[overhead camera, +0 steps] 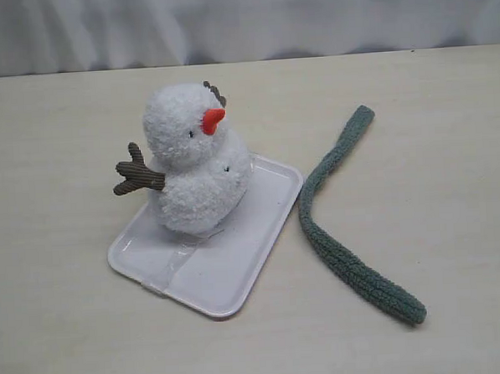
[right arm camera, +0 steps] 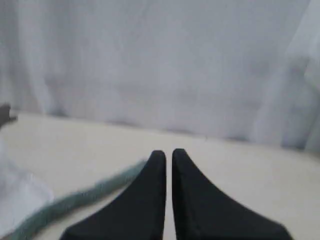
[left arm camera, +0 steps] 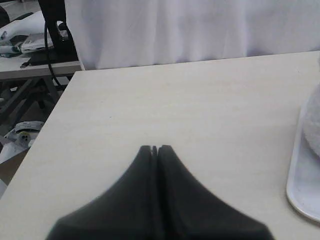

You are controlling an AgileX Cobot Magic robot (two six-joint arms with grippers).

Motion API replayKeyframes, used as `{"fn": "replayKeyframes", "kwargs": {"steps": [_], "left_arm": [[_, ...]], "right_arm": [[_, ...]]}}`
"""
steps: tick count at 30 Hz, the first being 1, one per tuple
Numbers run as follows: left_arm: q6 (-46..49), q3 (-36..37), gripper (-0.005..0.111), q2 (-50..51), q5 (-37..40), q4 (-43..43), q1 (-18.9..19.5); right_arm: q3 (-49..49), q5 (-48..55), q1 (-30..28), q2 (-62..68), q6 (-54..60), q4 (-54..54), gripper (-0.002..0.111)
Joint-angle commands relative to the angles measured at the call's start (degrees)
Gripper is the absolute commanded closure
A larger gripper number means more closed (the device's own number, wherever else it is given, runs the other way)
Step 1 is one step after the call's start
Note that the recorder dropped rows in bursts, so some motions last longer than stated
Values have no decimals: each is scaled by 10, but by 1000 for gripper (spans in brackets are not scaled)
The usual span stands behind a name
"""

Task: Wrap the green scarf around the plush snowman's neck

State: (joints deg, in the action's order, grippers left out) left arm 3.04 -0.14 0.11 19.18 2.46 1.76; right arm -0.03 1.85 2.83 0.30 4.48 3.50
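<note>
On the pale table (overhead camera: 73, 330), a long grey-green ribbed knit scarf (overhead camera: 355, 278) lies near the fluffy white plush snowman (overhead camera: 194, 160). The left gripper (left arm camera: 154, 148) and right gripper (right arm camera: 169, 152) are closed and empty. A snagged tug could topple the toy.

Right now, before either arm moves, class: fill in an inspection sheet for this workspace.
Surface: pale table, bare around the white tray.
Job's things: plush snowman upright on the white tray; green scarf flat on the table beside it, unwrapped.
Clutter: nothing seen.
Grippers: left gripper shut, empty; right gripper shut, empty.
Cables: black cable hanging by a neighbouring desk.
Surroundings: white curtain behind the table.
</note>
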Motion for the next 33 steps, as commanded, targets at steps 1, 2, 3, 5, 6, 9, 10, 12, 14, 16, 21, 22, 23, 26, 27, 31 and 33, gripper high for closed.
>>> {"fn": "replayKeyframes", "kwargs": {"steps": [1, 2, 3, 5, 6, 9, 10, 12, 14, 16, 21, 22, 23, 26, 27, 31, 33], "left_arm": [[-1, 1, 107, -1, -7, -1, -4], [-1, 1, 107, -1, -7, -1, -4], [-1, 1, 107, -1, -7, -1, -4], [-1, 1, 107, -1, -7, -1, -4], [-1, 1, 107, -1, -7, -1, -4], [-1, 1, 107, -1, -7, -1, -4], [-1, 1, 107, -1, -7, -1, -4], [-1, 1, 107, -1, -7, -1, -4], [-1, 1, 107, -1, -7, -1, -4], [-1, 1, 107, -1, -7, -1, -4], [-1, 1, 107, -1, -7, -1, -4], [-1, 1, 107, -1, -7, -1, -4], [-1, 1, 107, -1, -7, -1, -4], [-1, 1, 107, -1, -7, -1, -4], [-1, 1, 107, -1, -7, -1, -4], [-1, 1, 107, -1, -7, -1, -4], [-1, 1, 107, -1, -7, -1, -4]], "right_arm": [[0, -213, 0, -3, -73, -3, 104], [0, -262, 0, -3, -123, -3, 104], [0, -289, 0, -3, -177, -3, 104], [0, -322, 0, -3, -285, 14, 104], [-10, -318, 0, -3, -298, 27, 104], [-75, -226, 0, 6, -316, 51, 104], [-109, -164, 0, 22, -316, 51, 103], [-170, -54, 0, 62, -315, 51, 98], [-233, 34, 0, 118, -295, 51, 89], [-293, 115, 0, 176, -269, 51, 79], [-408, 299, 0, 350, -165, -8, 53], [-423, 323, 0, 377, -129, -35, 52], [-440, 342, 0, 410, -81, -72, 50], [-482, 390, 0, 496, 52, -203, 50], [-490, 403, 0, 526, 94, -252, 50], [-495, 434, 0, 630, 233, -389, 50], [-495, 449, 0, 681, 286, -443, 50]]}}
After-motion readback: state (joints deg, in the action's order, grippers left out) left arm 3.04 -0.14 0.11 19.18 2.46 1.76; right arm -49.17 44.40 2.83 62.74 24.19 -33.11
